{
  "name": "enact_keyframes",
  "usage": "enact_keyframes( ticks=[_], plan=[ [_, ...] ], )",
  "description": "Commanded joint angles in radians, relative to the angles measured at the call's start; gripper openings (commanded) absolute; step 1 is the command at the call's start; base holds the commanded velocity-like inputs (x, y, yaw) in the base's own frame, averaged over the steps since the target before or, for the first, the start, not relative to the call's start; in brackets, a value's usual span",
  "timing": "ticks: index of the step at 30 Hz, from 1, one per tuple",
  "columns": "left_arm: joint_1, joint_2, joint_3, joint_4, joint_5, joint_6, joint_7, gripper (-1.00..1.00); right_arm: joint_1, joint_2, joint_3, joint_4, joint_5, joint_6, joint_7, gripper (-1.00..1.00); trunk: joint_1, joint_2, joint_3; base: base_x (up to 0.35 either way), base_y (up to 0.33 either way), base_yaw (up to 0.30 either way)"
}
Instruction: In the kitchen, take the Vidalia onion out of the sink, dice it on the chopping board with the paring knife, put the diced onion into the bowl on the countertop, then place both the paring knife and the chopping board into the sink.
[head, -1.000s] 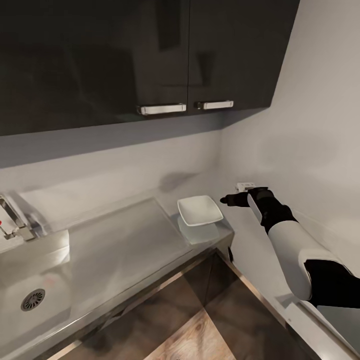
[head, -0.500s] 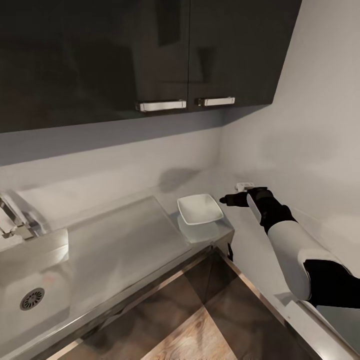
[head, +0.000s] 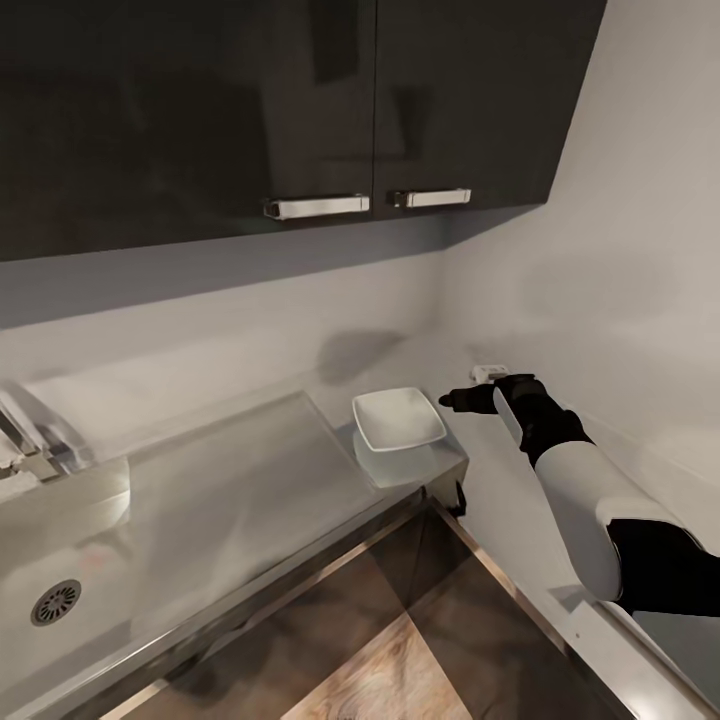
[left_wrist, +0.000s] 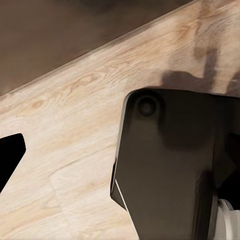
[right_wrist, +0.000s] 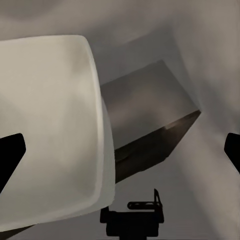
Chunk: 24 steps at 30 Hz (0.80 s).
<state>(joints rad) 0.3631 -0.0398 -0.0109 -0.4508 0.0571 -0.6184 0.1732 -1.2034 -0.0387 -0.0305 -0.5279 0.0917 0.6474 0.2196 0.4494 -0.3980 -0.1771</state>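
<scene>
Head view shows a long grey countertop (head: 250, 480) running under dark cabinets (head: 300, 100). At its far left end is the sink (head: 60, 560), with the round drain (head: 56, 602) near the front edge and a bit of the tap (head: 25, 445) at the back edge. No onion, board or knife can be seen from here; part of the sink is cut off by the frame, so the onion may lie in the hidden part.

Going right, the flat middle of the countertop is bare and shiny. At the right end, close to the corner by the wall, sits the white bowl (head: 398, 418). It is likely put there to be out of the way until the cut onion is ready.

Further right, past the countertop's end, the right arm (head: 580, 480) reaches out straight, with the right claw (head: 455, 401) just beside the bowl's right edge and not touching it. In the right wrist view the bowl (right_wrist: 50, 140) is big and close, and the two dark finger tips sit far apart at the sides, so this claw is spread wide and holds nothing.

The left wrist view looks down at the wood floor (left_wrist: 65, 165) and a dark part of the robot (left_wrist: 170, 160). One black finger (left_wrist: 9, 155) shows at the side; I cannot tell if the left claw is spread or pressed together.

The sink is well apart from the right claw, so the robot probably needs to turn back that way.
</scene>
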Motion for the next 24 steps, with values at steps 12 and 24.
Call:
enact_keyframes(
  ticks=[12,24],
  plan=[
    [0.000,0.000,-0.001,0.005,0.006,-0.001,0.000,1.00,-0.001,0.001,-0.003,0.001,0.010,0.003,0.009,1.00,0.001,-0.002,-0.013,0.000,0.000,0.000],
    [0.000,0.000,-0.001,0.004,0.006,-0.001,0.000,1.00,-0.001,0.002,-0.003,0.004,0.010,0.003,0.010,1.00,0.001,-0.002,-0.028,0.000,0.000,0.000]
  ],
)
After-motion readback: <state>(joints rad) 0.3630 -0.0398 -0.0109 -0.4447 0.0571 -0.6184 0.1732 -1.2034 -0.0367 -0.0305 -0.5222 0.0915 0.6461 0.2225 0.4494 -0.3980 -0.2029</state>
